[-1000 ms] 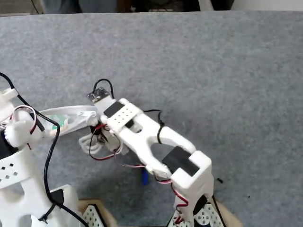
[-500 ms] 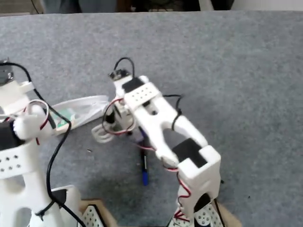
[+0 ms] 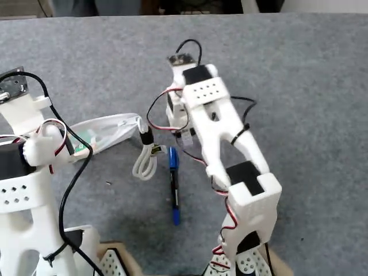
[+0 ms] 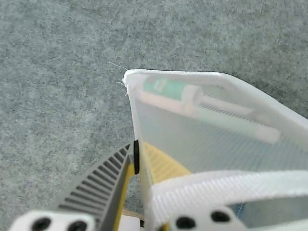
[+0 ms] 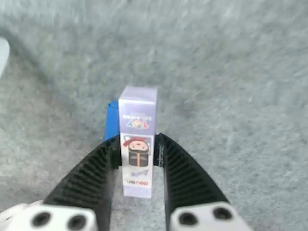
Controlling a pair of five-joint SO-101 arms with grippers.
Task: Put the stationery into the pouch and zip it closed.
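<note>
While right claw (image 5: 137,142) clamps small box (image 5: 138,113) lengthwise, pen (image 3: 173,187) axis runs toward bases.

Grey felt-like table covering (image 3: 299,75); dark, indistinct room strip (image 3: 172,7) beyond far edge.

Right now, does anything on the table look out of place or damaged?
Nothing looks damaged or spilled. Two items lie outside the pouch: a blue pen on the grey mat, and a coiled white cable right beside the pouch. The right gripper holds a small box.
</note>
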